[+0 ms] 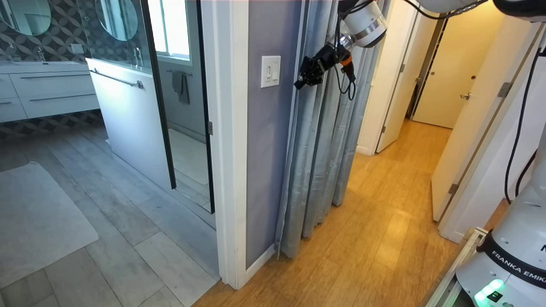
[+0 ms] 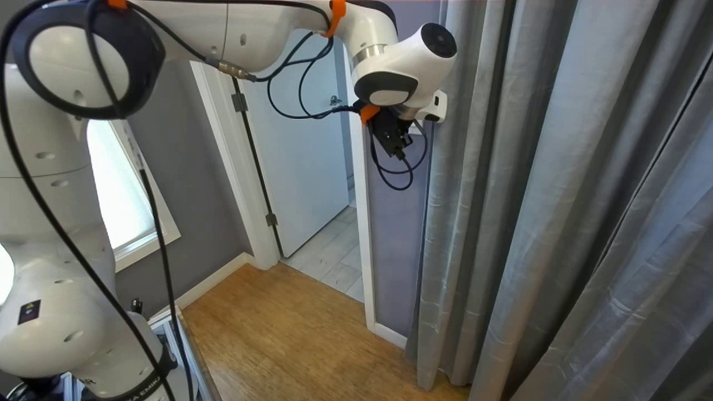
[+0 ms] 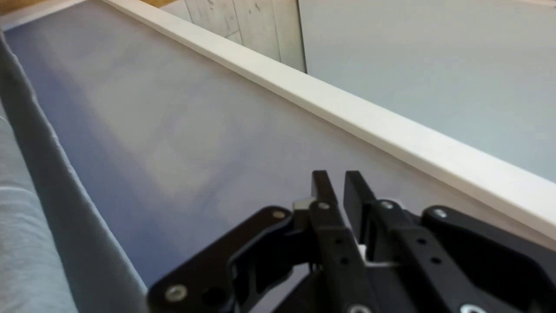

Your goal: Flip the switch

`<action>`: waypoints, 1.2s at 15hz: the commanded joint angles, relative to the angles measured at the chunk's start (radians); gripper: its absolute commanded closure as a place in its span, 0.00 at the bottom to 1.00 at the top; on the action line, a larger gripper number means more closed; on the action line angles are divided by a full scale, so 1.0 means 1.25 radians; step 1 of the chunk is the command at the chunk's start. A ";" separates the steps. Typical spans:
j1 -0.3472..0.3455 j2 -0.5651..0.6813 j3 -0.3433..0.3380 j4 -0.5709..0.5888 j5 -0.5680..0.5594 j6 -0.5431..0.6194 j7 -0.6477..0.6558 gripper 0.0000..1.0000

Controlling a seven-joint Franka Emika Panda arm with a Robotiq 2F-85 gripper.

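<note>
The switch (image 1: pixel 270 71) is a white plate on the grey-lavender wall, with two rockers side by side. My black gripper (image 1: pixel 299 82) is in front of the curtain, to the right of the plate in that exterior view and apart from it. In the wrist view, the gripper's (image 3: pixel 336 176) two fingers are close together with a narrow empty gap between them. Small white patches show around the fingers; I cannot tell whether they are the plate. In an exterior view the gripper (image 2: pixel 391 132) covers most of the switch's place, and its fingertips are hidden.
A grey curtain (image 1: pixel 318 170) hangs right beside the switch wall; it also shows in the wrist view (image 3: pixel 26 208). A white door frame (image 1: pixel 232 140) edges the wall on the other side. A white door (image 2: pixel 301 145) stands in that opening. Cables (image 2: pixel 398 178) loop below the gripper.
</note>
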 commanded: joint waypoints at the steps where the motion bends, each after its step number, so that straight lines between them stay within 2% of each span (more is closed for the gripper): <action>1: -0.035 0.112 0.043 0.156 0.086 -0.041 0.003 1.00; 3: -0.043 0.146 0.060 0.204 0.111 -0.070 0.001 1.00; 4: -0.031 0.091 0.046 0.123 0.073 -0.035 0.002 0.99; 6: -0.033 0.120 0.056 0.160 0.085 -0.042 0.002 0.99; 10: -0.035 0.130 0.058 0.176 0.087 -0.045 0.002 1.00; 18: -0.048 0.194 0.077 0.223 0.212 -0.048 0.067 1.00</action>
